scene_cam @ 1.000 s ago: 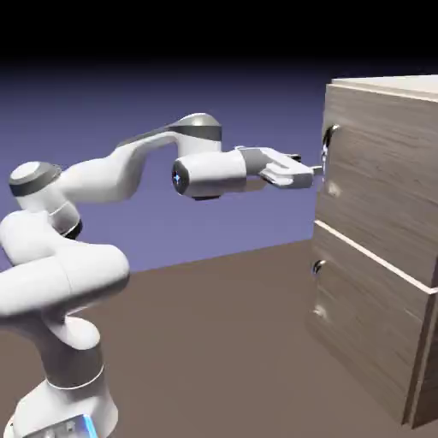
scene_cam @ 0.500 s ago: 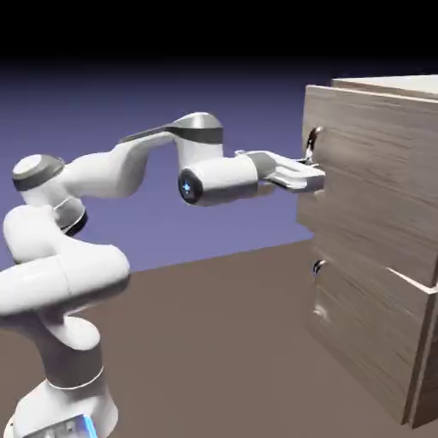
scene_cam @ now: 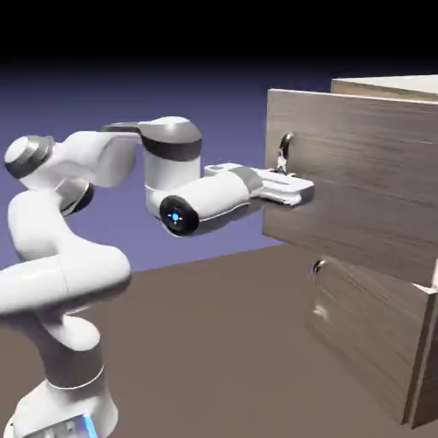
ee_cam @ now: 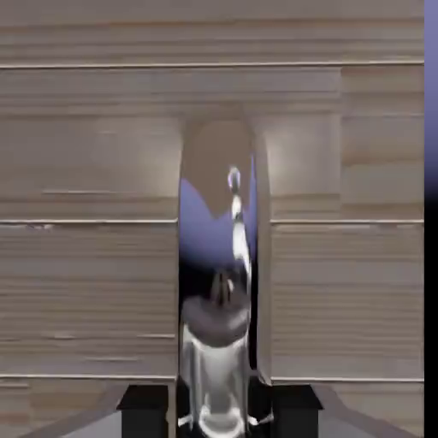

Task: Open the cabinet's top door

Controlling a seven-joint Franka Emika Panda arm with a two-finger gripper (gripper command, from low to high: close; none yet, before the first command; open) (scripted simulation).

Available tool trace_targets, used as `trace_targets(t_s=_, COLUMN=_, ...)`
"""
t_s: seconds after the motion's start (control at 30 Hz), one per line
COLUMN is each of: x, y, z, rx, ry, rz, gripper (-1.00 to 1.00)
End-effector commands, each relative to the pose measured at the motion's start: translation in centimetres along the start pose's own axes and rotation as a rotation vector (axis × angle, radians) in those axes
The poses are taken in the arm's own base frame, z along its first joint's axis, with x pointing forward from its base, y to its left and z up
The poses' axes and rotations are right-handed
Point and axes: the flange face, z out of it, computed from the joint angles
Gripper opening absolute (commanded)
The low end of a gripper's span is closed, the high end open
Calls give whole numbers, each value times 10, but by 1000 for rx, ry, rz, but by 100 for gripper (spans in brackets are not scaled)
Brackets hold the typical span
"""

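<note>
Cabinet (scene_cam: 376, 342) stands at right, its top door (scene_cam: 351, 180) swung partly open toward the arm; no legible writing or labels observed. Arm (scene_cam: 171, 162) arches from near left, wrist roughly level, reaching right. Gripper (scene_cam: 287, 190) clenched on the curved silver handle (ee_cam: 218, 376), which shows between its fingertips.

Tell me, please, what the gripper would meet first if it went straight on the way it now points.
Probably the top door's wood-grain panel, just beyond the curved silver handle between its fingertips; the remaining gap is unclear.
</note>
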Motion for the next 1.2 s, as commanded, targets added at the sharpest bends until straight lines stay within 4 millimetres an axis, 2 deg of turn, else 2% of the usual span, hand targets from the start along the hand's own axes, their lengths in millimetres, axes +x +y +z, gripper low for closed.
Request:
trace_targets(t_s=0.0, x=-2, y=-2, z=-6, rx=-15, ry=15, rz=0, gripper=-100)
trace_targets(t_s=0.27, x=-24, y=-24, z=-54, rx=-137, ry=137, rz=0, gripper=-100)
trace_targets(t_s=0.63, x=-67, y=-67, z=-117, rx=-325, ry=325, rz=0, gripper=-100)
trace_targets(t_s=0.9, x=-100, y=-100, z=-147, rx=-442, ry=442, rz=0, gripper=-100)
trace_targets(t_s=1.17, x=-128, y=-128, z=-165, rx=-536, ry=536, rz=0, gripper=-100)
